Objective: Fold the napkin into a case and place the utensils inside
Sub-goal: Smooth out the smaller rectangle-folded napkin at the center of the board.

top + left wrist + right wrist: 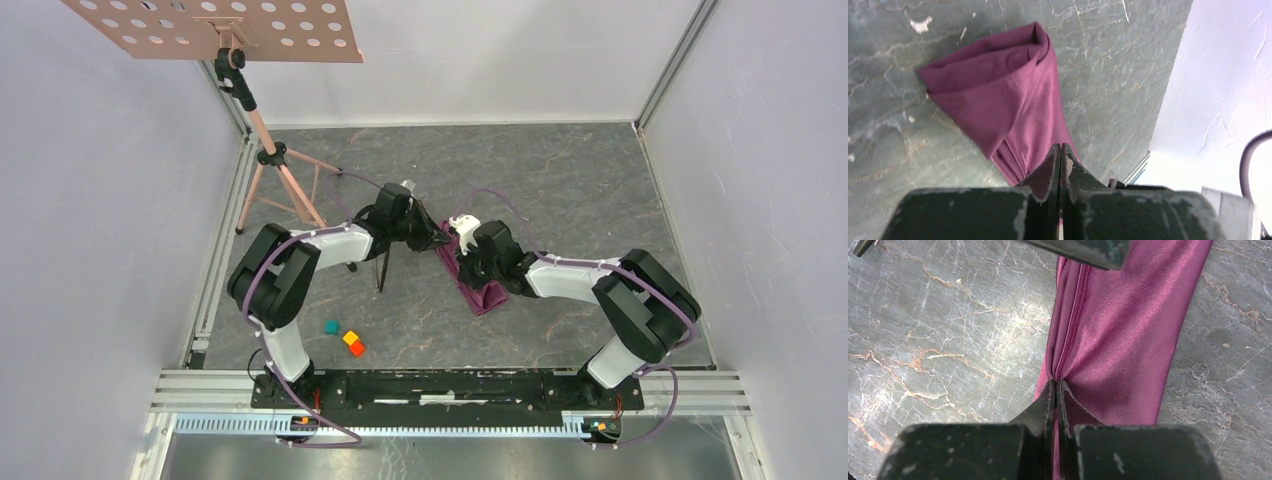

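Shows plum napkin (1118, 340) folded into a narrow shiny strip on worktop (948, 340), pinched between closed right fingers, closed left fingers (1045, 175) empty above it, both arms stretched low, inward.

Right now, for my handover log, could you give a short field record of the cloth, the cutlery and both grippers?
napkin: plum-purple cloth napkin, folded into a narrow strip on the grey marbled table
left gripper: shut, empty, just above the napkin
right gripper: shut, pinching a fold along the strip
utensils: slim dark utensils outside the napkin, beside the left arm
stage: utensils not yet inside
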Available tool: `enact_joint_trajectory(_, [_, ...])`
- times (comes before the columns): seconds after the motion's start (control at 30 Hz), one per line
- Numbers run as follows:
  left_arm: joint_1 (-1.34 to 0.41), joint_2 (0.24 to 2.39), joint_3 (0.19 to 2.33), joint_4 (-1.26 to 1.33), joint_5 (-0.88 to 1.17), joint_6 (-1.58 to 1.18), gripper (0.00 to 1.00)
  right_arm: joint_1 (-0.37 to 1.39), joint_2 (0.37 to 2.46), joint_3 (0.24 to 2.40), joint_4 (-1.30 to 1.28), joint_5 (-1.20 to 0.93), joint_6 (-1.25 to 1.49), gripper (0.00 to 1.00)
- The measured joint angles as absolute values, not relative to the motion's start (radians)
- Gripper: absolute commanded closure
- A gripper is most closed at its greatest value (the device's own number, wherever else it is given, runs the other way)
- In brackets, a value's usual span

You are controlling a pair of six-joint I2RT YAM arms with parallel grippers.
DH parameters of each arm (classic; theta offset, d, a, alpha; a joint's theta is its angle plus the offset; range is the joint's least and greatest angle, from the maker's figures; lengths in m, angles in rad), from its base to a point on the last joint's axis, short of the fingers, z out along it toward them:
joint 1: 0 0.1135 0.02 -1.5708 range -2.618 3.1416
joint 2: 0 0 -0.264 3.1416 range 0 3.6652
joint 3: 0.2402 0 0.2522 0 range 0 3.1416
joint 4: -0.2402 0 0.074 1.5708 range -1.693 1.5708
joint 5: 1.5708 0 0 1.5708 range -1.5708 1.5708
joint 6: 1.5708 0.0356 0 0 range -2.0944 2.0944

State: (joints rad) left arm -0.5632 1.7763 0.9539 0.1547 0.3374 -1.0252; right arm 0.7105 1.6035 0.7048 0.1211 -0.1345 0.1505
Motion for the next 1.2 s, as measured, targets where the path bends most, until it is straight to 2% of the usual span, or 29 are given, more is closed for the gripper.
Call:
enact_joint_trajectory(0.2, [-0.563,1.89,1.004,0.134,0.338,-1.017,0.98,0.709,1.604,0.705,0.121,-0.146,0.159,0.85])
enact_joint_trajectory(0.4, [-0.556,1.927,1.002,0.115,0.339,-1.007,0.98,0.7,1.576,0.705,0.088,-0.197,0.189,0.62])
enact_joint_trajectory(0.67, [-0.551,1.927,0.994,0.128,0.341,-1.005,0.98,0.624,1.531,0.699,0.077,-0.321,0.245,0.59])
enact_joint_trajectory(0.87, [-0.551,1.927,0.993,0.13,0.343,-1.005,0.98,0.632,1.444,0.524,0.164,-0.339,0.265,0.57])
enact_joint_trajectory(1.03, [-0.551,1.927,0.997,0.123,0.343,-0.992,0.97,0.656,1.313,0.448,0.112,-0.308,0.26,0.46])
enact_joint_trajectory(1.13, [-0.551,1.926,1.015,0.092,0.347,-0.953,0.88,0.66,1.254,0.456,0.055,-0.283,0.24,0.43])
enact_joint_trajectory(1.2, [-0.551,1.919,1.026,0.06,0.353,-0.923,0.77,0.66,1.251,0.482,0.028,-0.271,0.229,0.45])
